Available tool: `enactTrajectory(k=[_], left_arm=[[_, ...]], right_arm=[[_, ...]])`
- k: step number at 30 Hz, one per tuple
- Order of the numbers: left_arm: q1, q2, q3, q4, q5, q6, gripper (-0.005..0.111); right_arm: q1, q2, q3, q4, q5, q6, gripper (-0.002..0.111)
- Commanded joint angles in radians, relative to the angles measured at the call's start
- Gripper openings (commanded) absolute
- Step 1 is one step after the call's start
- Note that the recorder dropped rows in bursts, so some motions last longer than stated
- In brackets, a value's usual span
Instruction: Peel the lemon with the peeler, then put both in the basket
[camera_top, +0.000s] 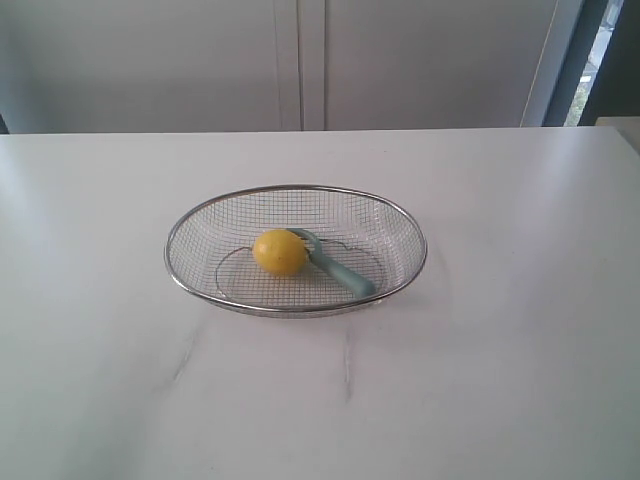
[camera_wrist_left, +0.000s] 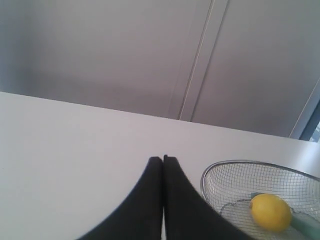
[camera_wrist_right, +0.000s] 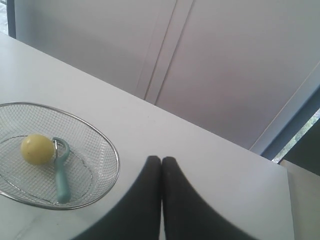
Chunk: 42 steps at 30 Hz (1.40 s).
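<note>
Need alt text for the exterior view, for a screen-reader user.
A shallow oval wire-mesh basket sits mid-way across a white table, holding a yellow lemon and a teal-handled peeler. The peeler's head lies next to the lemon and its handle angles toward the near right rim. Pale cabinet doors stand behind the table.

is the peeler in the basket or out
In: the peeler lies on the mesh inside the basket rim, beside the lemon.

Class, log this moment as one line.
lemon: in basket | peeler: in basket, beside lemon | left end effector: shut, empty | right end effector: shut, empty
</note>
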Motion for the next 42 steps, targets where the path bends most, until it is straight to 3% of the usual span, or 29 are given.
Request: enactTrajectory(k=[1, 6, 8, 11, 14, 38, 42], left_arm=[[0.007, -0.073, 0.025, -0.003, -0.027, 0.015, 0.0], [0.087, -0.232, 0.143, -0.001, -0.022, 0.066, 0.0], [0.128, -0.289, 0.143, 0.004, 0.141, 0.086, 0.0], [0.196, -0.382, 0.143, 0.096, 0.601, 0.123, 0.0], [0.227, -0.382, 0.143, 0.102, 0.576, 0.135, 0.0], [0.214, -0.382, 0.143, 0.104, 0.572, 0.134, 0.0], [0.169, -0.382, 0.143, 0.106, 0.568, 0.134, 0.0]], right_arm=[[-0.003, -0.004, 0.006, -0.006, -0.008, 0.005, 0.0], [-0.003, -0.004, 0.006, -0.006, -0.008, 0.005, 0.0], [-0.003, -0.004, 0.006, -0.006, -0.008, 0.005, 0.0], [-0.003, -0.004, 0.006, -0.006, -0.01, 0.005, 0.0], [-0.003, -0.004, 0.006, -0.006, -0.01, 0.005, 0.0], [-0.003, -0.004, 0.006, -0.006, -0.01, 0.005, 0.0], [-0.003, -0.004, 0.006, -0.006, -0.01, 0.005, 0.0]])
